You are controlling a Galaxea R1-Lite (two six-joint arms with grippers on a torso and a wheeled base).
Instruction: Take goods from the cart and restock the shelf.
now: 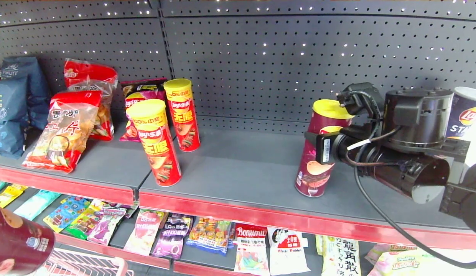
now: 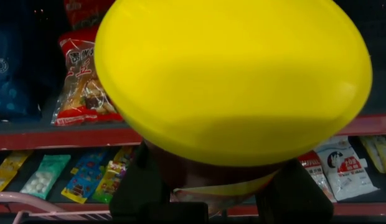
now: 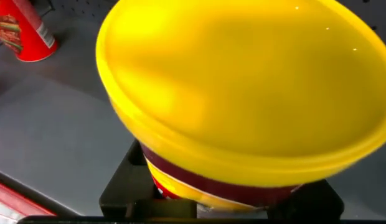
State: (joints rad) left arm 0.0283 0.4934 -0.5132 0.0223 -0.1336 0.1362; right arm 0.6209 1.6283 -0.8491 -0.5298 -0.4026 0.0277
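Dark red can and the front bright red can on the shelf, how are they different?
The dark red can is maroon; the front red can is bright red. The right gripper clamps the dark red can, while the front red can stands free. Both are tall tubes with yellow lids on the shelf.

Red cans [image 1: 159,149] with yellow lids: two. Maroon cans [image 1: 317,161] with yellow lids: two. Dark-blue can [image 1: 465,112] with white lid: one. Red snack bags [image 1: 65,130]: two. Purple chip bag [image 1: 140,94]: one. Blue bags [image 1: 15,103]: at least two, exact count unclear.
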